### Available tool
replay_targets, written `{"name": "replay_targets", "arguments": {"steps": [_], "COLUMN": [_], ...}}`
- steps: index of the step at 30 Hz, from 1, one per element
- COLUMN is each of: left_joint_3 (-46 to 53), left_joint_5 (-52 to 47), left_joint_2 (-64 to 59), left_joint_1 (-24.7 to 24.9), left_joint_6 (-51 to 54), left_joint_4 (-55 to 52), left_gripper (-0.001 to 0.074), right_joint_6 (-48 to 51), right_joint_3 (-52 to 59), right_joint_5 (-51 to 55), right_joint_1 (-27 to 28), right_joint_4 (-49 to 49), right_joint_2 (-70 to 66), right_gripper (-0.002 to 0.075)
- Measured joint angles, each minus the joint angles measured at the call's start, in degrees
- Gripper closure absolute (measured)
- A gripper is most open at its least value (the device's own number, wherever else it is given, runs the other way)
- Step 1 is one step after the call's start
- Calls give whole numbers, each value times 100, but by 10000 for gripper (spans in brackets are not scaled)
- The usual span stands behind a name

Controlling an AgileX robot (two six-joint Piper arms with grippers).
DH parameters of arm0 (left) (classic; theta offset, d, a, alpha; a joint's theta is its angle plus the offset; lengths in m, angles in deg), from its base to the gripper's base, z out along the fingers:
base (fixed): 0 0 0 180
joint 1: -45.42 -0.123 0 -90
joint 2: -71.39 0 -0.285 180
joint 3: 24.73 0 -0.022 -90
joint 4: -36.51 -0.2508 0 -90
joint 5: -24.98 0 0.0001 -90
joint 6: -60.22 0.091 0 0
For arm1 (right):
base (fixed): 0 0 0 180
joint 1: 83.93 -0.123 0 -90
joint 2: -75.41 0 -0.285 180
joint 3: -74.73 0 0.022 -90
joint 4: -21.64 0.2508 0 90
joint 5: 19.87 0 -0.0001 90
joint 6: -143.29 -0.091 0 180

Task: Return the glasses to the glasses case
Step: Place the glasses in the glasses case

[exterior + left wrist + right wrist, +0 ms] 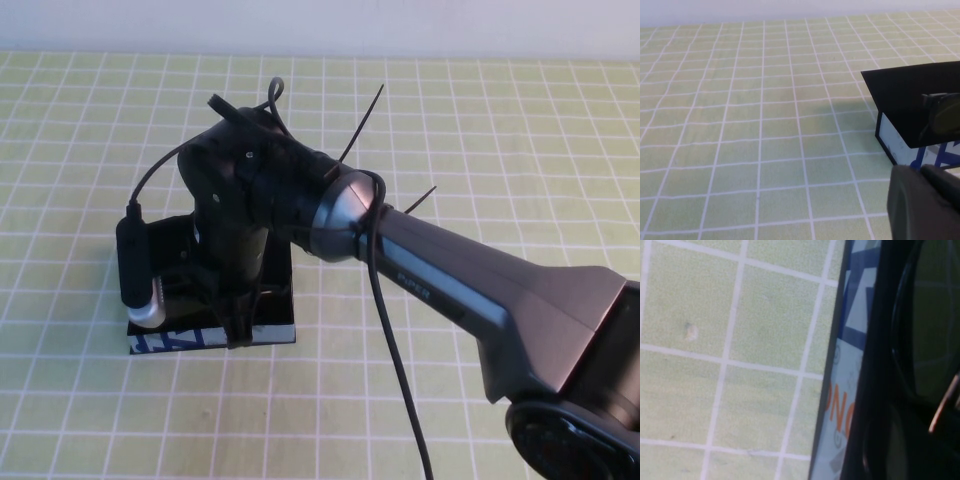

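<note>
The glasses case (200, 338) is a black box with blue and white print on its front, left of the table's centre. Its flap lid (910, 100) stands open. The case's orange and blue print shows close up in the right wrist view (847, 390). The glasses (945, 117) show a dark lens at the case's opening, and also in the right wrist view (935, 315). My right gripper (232, 300) points down into the case, its fingers showing at the case's front edge. My left gripper is out of the high view. A dark rounded part of it (922, 202) sits low beside the case.
The table is covered by a green cloth with a white grid (480, 130). The right arm (450, 290) stretches across the lower right of the table. A cable (400, 380) hangs from it. A silver and black camera module (140, 275) sticks out beside the wrist.
</note>
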Motion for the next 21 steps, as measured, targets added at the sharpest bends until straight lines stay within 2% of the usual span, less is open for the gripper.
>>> {"name": "replay_targets", "arguments": {"steps": [17,21], "left_joint_3": [0,0], "left_joint_5": [0,0], "left_joint_2": [0,0], "left_joint_1": [0,0], "left_joint_6": [0,0], "left_joint_4": [0,0], "left_gripper": [739,739], "right_joint_6": [-104,-107], "right_joint_3": [0,0], "right_joint_5": [0,0], "right_joint_1": [0,0], "right_joint_4": [71,112], "right_joint_2": [-47,-47], "right_gripper": [710,684]}}
